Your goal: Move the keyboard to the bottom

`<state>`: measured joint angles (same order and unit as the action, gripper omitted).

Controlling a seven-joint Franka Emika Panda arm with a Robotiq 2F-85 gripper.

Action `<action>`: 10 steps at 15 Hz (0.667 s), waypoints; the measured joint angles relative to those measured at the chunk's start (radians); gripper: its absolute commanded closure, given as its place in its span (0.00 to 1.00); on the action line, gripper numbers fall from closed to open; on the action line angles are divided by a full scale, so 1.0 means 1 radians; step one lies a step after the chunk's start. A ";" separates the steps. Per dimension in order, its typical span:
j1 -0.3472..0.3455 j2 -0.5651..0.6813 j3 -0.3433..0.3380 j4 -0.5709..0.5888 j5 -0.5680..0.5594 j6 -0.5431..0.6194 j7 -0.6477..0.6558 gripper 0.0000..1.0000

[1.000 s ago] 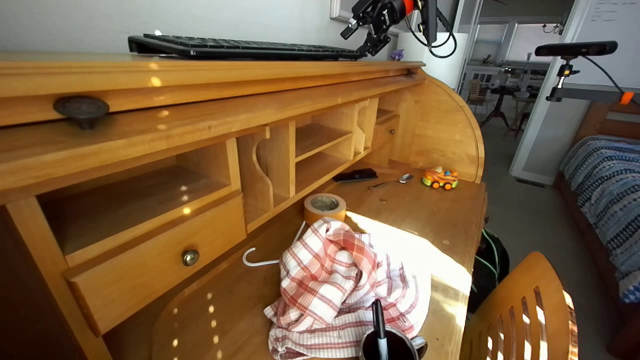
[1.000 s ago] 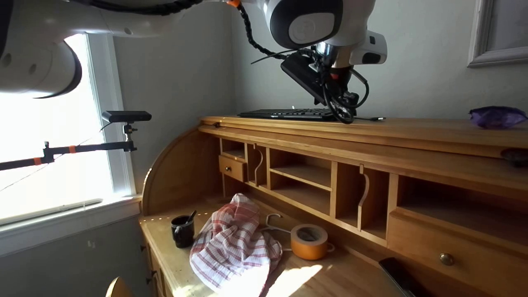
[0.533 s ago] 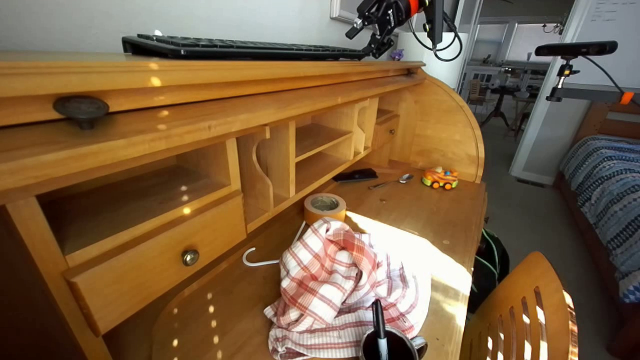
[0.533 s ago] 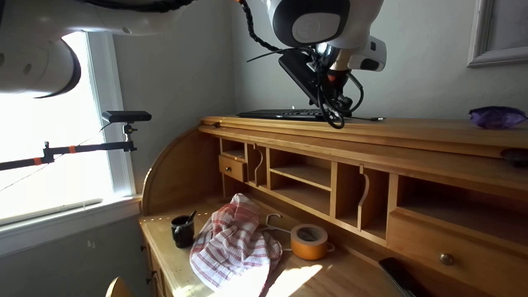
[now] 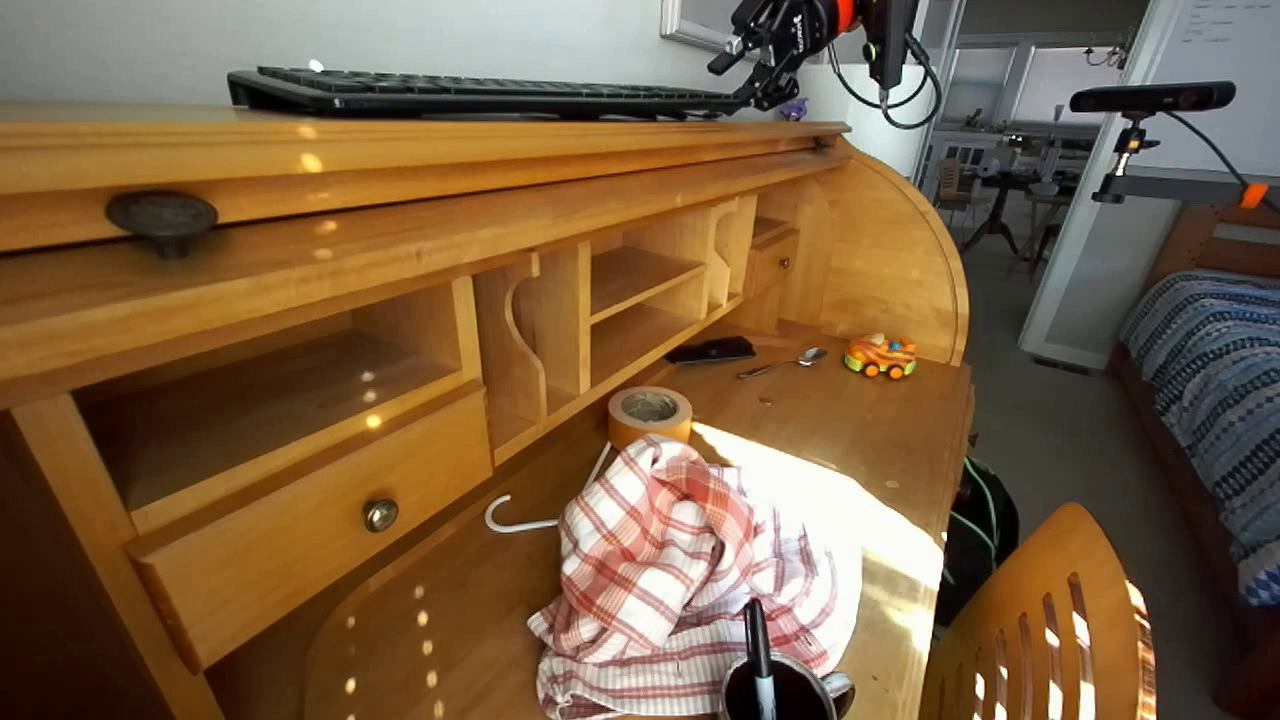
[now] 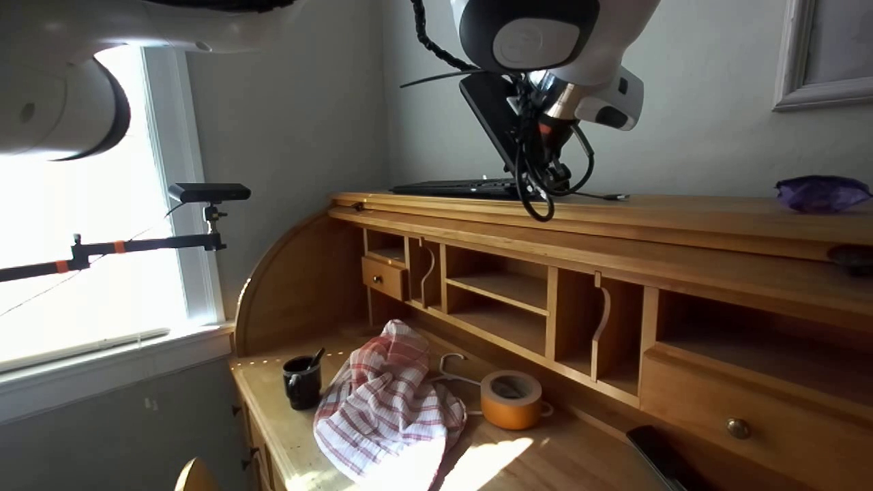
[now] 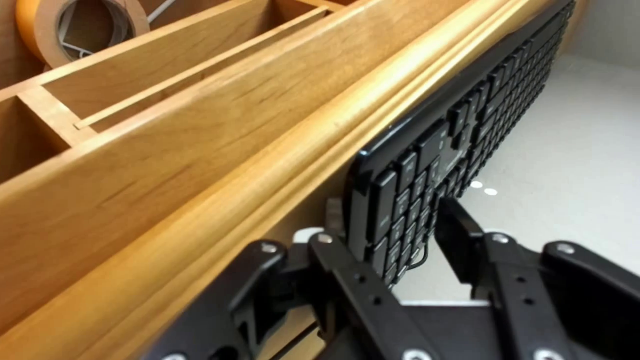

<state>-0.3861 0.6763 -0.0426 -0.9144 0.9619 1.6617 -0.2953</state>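
Keyboard lay lengthwise, keys upward, on the top ledge, well above the tabletop where you were to bring it. Your end effector stood at the right end of it in both exterior views, jaws parted and nothing clasped: the wrist view showed that end between them, one jaw over on the key side, the opposite one low by the edge. Whether the low jaw lay beneath the keyboard or merely met its side could not be made out. That wide, slanted stance probably suited you because a flat slab on wood offered only its thin edge to pinch, and the short end was easier to straddle than the long front. Judging by this, you were at the grasp, with the lift and lowering not yet done; the next move seemed to call for getting the low jaw under before squeezing, since a blunt push could have slid the keyboard left. A thin cable ran to the right on the top ledge and might have snagged. Below, the bunched towel, with the mug and roll of tape close by, probably left you needing a level landing spot beside them.
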 measured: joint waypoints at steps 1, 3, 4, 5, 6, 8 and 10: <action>-0.007 0.000 0.004 0.000 0.010 -0.015 0.002 0.54; -0.024 -0.002 0.015 0.000 0.036 -0.053 0.006 0.54; -0.032 -0.004 0.020 0.000 0.047 -0.069 0.006 0.53; -0.039 -0.006 0.023 0.000 0.058 -0.085 0.007 0.52; -0.046 -0.008 0.027 0.000 0.069 -0.101 0.007 0.50; -0.062 -0.012 0.034 0.000 0.087 -0.135 0.007 0.64; -0.076 -0.018 0.039 -0.003 0.100 -0.167 0.007 0.83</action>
<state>-0.4620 0.6582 -0.0041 -0.9174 1.0617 1.4944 -0.2886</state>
